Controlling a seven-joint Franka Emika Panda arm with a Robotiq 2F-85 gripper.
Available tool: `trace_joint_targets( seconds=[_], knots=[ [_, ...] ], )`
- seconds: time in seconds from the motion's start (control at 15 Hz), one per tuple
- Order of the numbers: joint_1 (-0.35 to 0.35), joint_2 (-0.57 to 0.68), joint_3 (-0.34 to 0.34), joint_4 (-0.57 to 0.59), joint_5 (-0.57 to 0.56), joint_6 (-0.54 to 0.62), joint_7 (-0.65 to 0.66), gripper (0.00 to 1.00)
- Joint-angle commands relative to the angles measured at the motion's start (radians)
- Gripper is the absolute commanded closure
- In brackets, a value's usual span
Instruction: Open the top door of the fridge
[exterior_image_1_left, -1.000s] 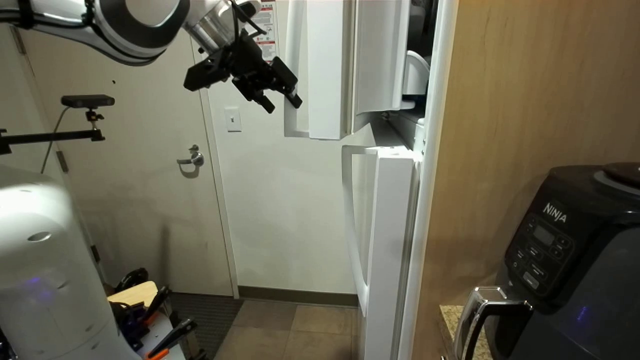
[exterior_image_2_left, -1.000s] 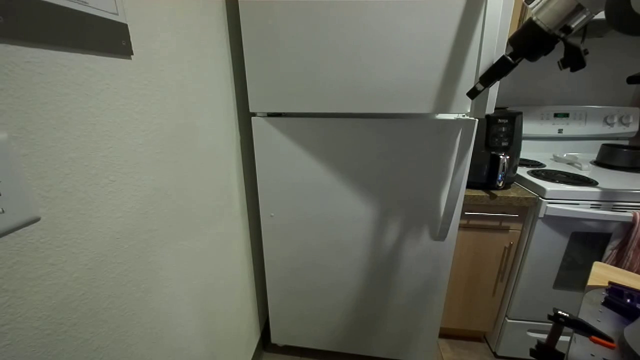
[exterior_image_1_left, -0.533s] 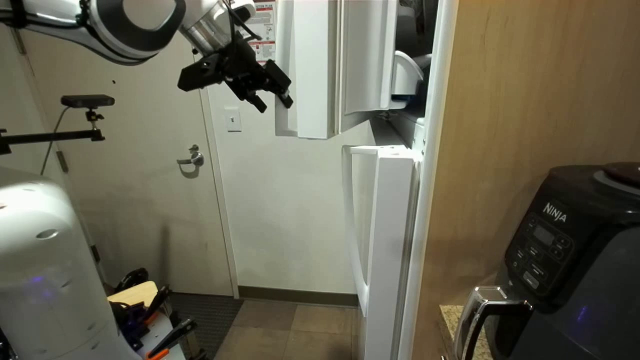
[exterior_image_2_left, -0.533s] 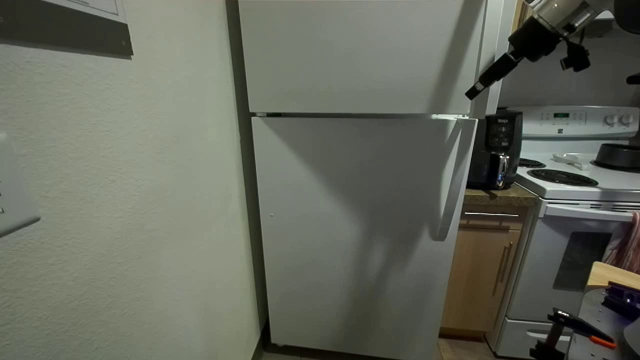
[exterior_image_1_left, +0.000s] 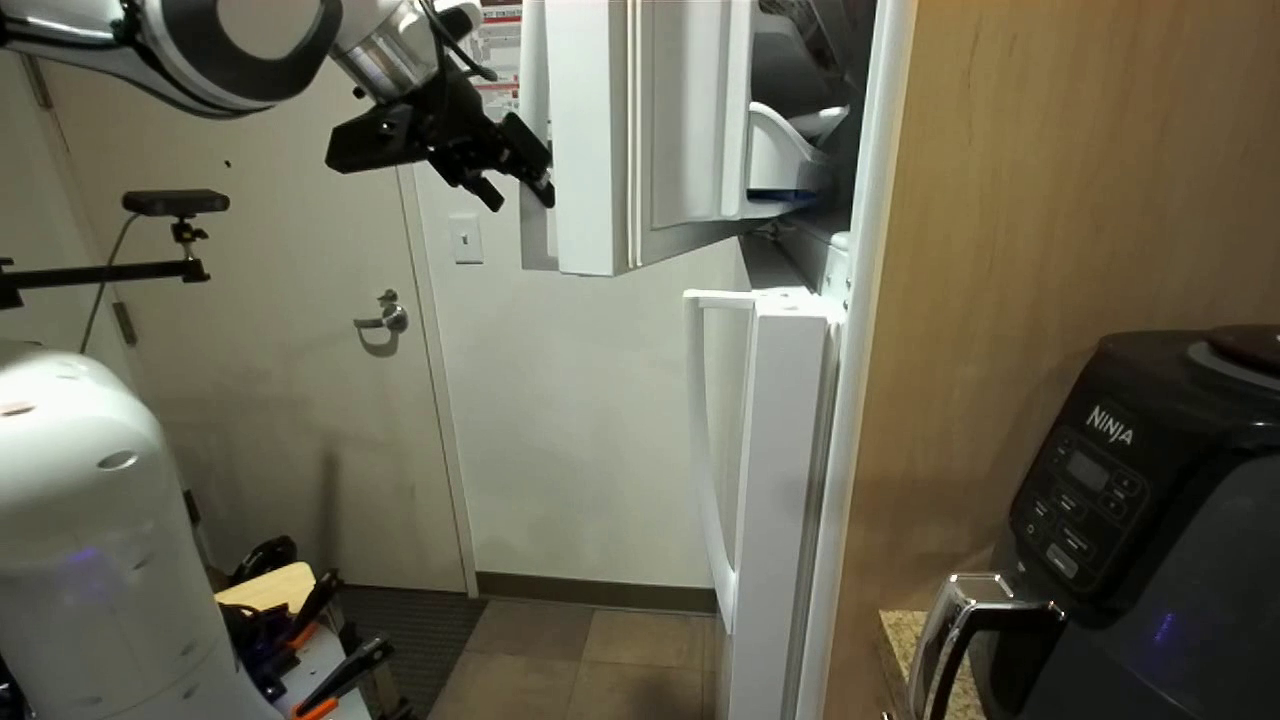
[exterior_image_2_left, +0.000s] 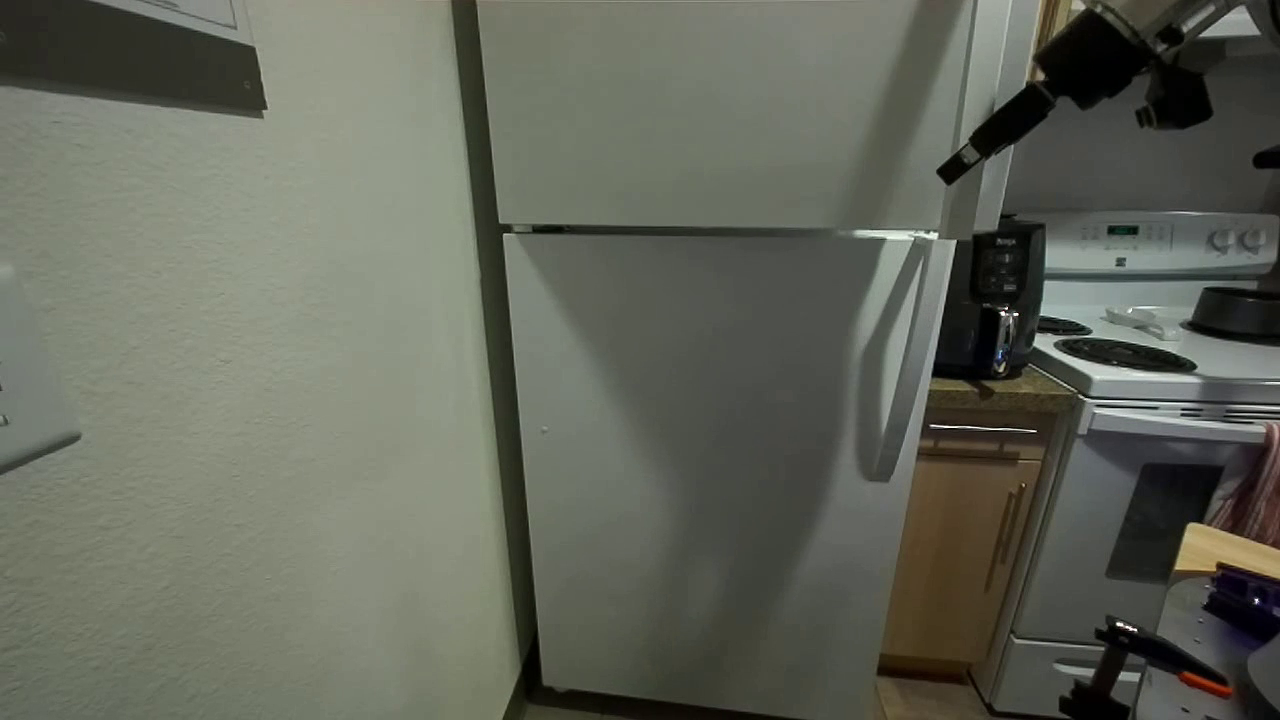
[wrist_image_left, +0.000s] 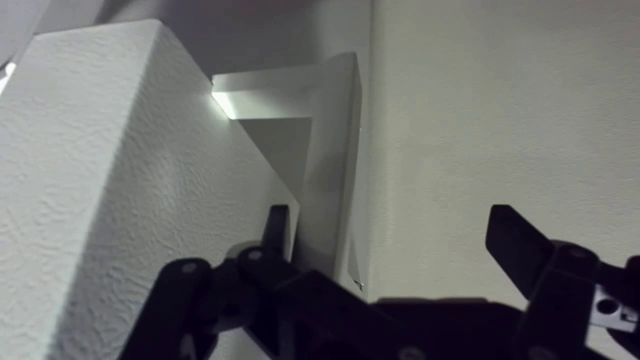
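Note:
The white fridge (exterior_image_2_left: 540, 420) has its top door (exterior_image_1_left: 585, 140) ajar, with a white shelf bin (exterior_image_1_left: 775, 155) showing inside. The top door also shows in an exterior view (exterior_image_2_left: 720, 110) and at the left of the wrist view (wrist_image_left: 100, 125). Its white handle (wrist_image_left: 330, 150) stands out from the door face. My gripper (exterior_image_1_left: 520, 194) is at the handle; it also shows in the wrist view (wrist_image_left: 390, 217). Its fingers are wide apart. One finger sits between handle and door face, the other is out past the handle. Contact with the handle is hard to tell.
The lower fridge door (exterior_image_1_left: 780, 450) is shut below, with its own handle (exterior_image_1_left: 705, 450) sticking out. A wood panel (exterior_image_1_left: 1030, 220) and a black appliance (exterior_image_1_left: 1090, 500) stand beside the fridge. A camera on a bar (exterior_image_1_left: 175, 203) and a tool cart (exterior_image_1_left: 330, 690) are near the arm base.
The top door has swung further open, moving left in an exterior view, and more of the inside shows. My gripper has moved left and slightly up along with the handle, staying open.

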Motion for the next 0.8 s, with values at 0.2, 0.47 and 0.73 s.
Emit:
trace_joint_targets(
  seconds=[0.2, 0.47, 0.73],
  knots=[
    [0.082, -0.116, -0.018, 0.005, 0.087, -0.095, -0.036, 0.00],
    [0.124, -0.198, -0.027, 0.044, 0.137, -0.218, -0.039, 0.00],
    [0.149, -0.261, -0.038, 0.098, 0.185, -0.335, -0.052, 0.00]
  ],
)
